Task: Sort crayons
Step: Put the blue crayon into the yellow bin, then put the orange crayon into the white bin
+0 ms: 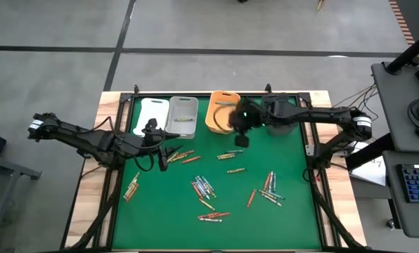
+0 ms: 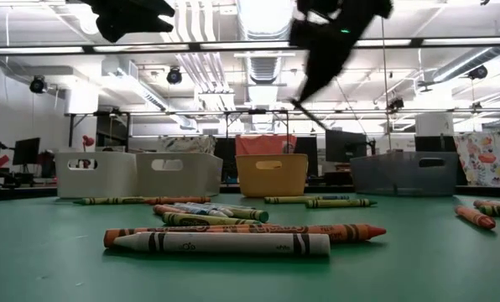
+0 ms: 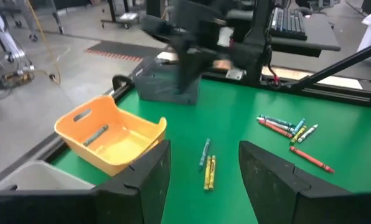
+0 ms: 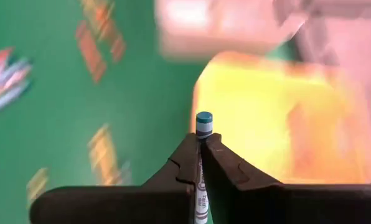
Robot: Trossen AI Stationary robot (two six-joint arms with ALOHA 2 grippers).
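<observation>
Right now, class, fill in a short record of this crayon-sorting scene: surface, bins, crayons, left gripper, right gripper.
surface: green table
bins: white bin, grey bin, orange bin, black bin along the far edge
crayons: loose crayons scattered over the table
left gripper: open, empty
right gripper: shut on a blue-tipped crayon, near the orange bin

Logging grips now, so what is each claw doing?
Left claw: open, empty, above the table.
Right claw: shut on a blue-tipped crayon, near the orange bin.
</observation>
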